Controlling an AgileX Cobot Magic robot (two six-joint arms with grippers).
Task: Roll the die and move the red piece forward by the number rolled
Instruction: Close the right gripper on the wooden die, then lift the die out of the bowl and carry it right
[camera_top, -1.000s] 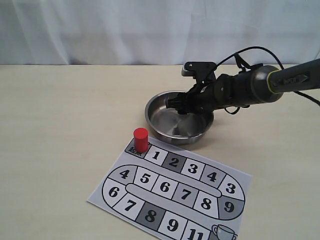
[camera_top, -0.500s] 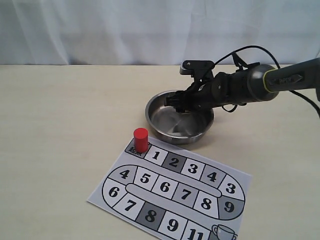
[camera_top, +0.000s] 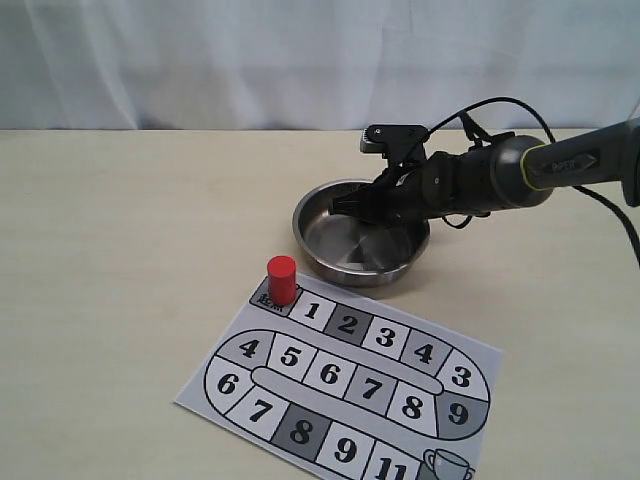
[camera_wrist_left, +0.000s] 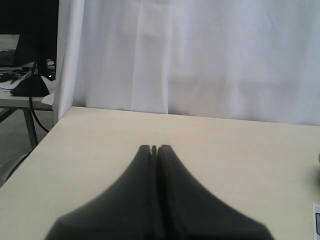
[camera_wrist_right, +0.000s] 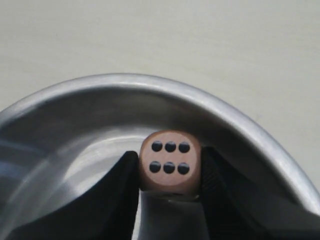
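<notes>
In the right wrist view the pale beige die (camera_wrist_right: 170, 167) sits clamped between my right gripper's (camera_wrist_right: 170, 172) two black fingers, a face of several dark pips toward the camera, just above the inside of the steel bowl (camera_wrist_right: 235, 127). From the exterior view that right gripper (camera_top: 350, 208) hangs over the bowl's (camera_top: 325, 255) far side; the die is hidden there. The red piece (camera_top: 282, 279) stands upright on the start square of the paper board (camera_top: 345, 385). My left gripper (camera_wrist_left: 154, 148) is shut on nothing, over bare table, outside the exterior view.
The board's numbered squares run right from the red piece and loop round. A white curtain (camera_top: 300, 60) backs the table. A desk with cables (camera_wrist_left: 22, 82) lies past the table's edge in the left wrist view.
The right gripper has moved down a little inside the bowl and shifted slightly toward its far side, and has closed on the die. The red piece and board have not moved.
</notes>
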